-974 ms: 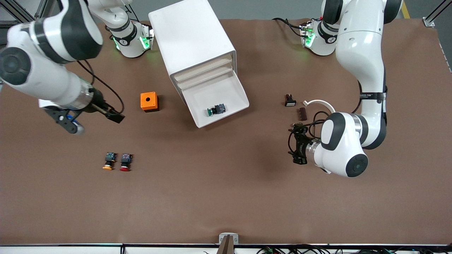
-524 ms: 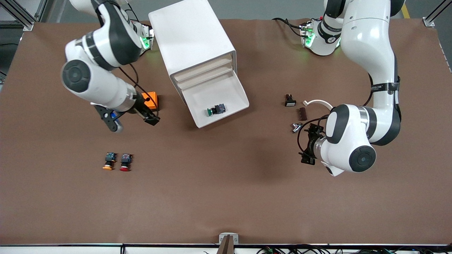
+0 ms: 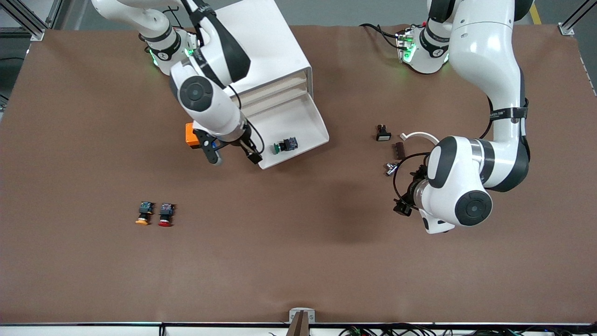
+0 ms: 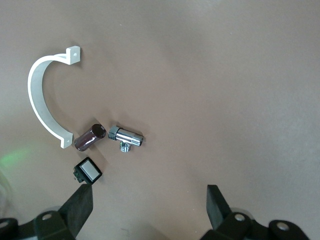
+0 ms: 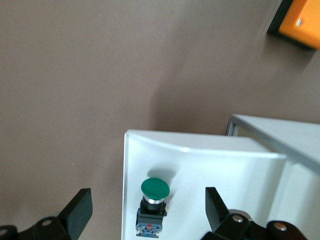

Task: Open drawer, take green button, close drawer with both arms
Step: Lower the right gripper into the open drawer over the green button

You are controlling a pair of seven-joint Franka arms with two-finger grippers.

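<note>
The right hand (image 3: 233, 151) hangs with its fingers (image 5: 77, 212) spread wide and empty, over the front corner of the pulled-out drawer (image 3: 317, 122) at the right arm's end. The button (image 3: 285, 145) lies on its side on the floor of this drawer, close to the front lip, its green cap toward a side wall. In the right wrist view the button (image 5: 153, 202) shows between the two spread fingers, though nearer one than the other. It has a round, glossy green cap, a bright metal collar beneath, and a dark body ending in a bluish-grey base. The drawer (image 5: 200, 165) is a shallow white tray with a raised, curved front lip, drawn out of the white cabinet (image 3: 261, 51), whose upper drawers are shut. The likely risks are these: a finger may catch the lip or side wall on descent, since the button lies close to both; the rounded cap may roll or slide from the fingers if they close on it off-centre; and a push against the tray may shift the cabinet on the counter (image 3: 298, 261). The left hand (image 3: 405, 201) waits over bare counter at the left arm's end, its fingers (image 4: 80, 207) also spread and empty, near a white clip (image 4: 42, 97), a dark cylinder (image 4: 88, 138) and a metal fitting (image 4: 126, 137).
</note>
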